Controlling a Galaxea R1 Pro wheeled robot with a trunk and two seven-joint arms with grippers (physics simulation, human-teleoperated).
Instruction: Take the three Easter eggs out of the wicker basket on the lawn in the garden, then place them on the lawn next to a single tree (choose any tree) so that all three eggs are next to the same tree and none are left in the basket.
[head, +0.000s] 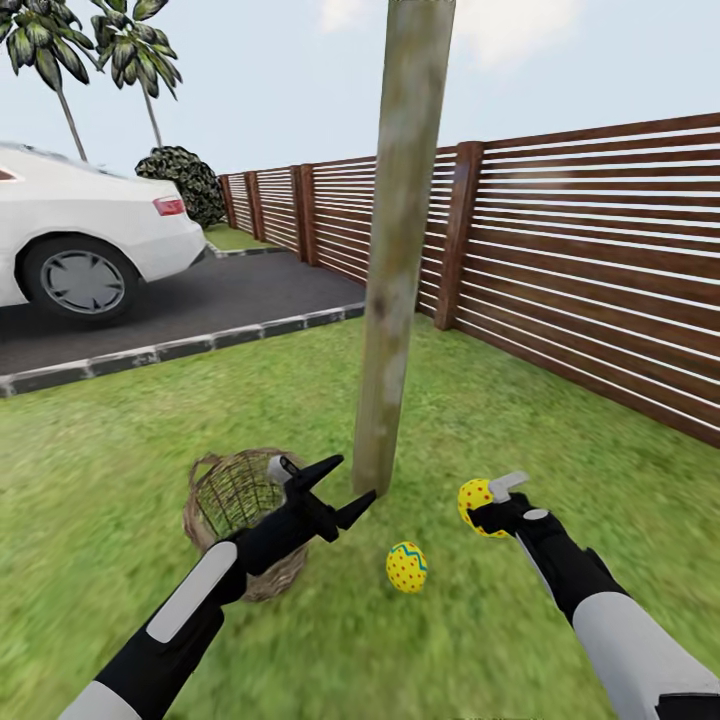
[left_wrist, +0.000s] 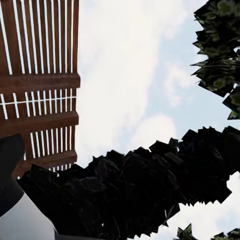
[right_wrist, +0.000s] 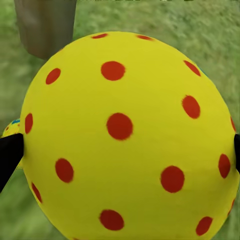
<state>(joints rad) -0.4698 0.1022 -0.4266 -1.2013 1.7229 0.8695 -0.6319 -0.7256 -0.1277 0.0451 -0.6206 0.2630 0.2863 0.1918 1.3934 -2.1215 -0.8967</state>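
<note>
Resting on the lawn (head: 110, 470) left of the tree (head: 395, 300), the basket (head: 225, 500) shows no egg through its weave. Two eggs visible: one (head: 407, 567) on grass near the trunk, one (head: 474, 505) clamped in right gripper (head: 487, 510) jaws. Left gripper (head: 340, 485) jaws wide, empty.

We see the lawn (head: 110, 460), short green grass, carrying everything here. The tree (head: 398, 300) rises from it near the centre. The wicker basket (head: 225, 500) sits on the grass at the trunk's eight o'clock, standing upright. One Easter egg (head: 407, 567) lies on the grass at the trunk's six o'clock, near its base.
</note>
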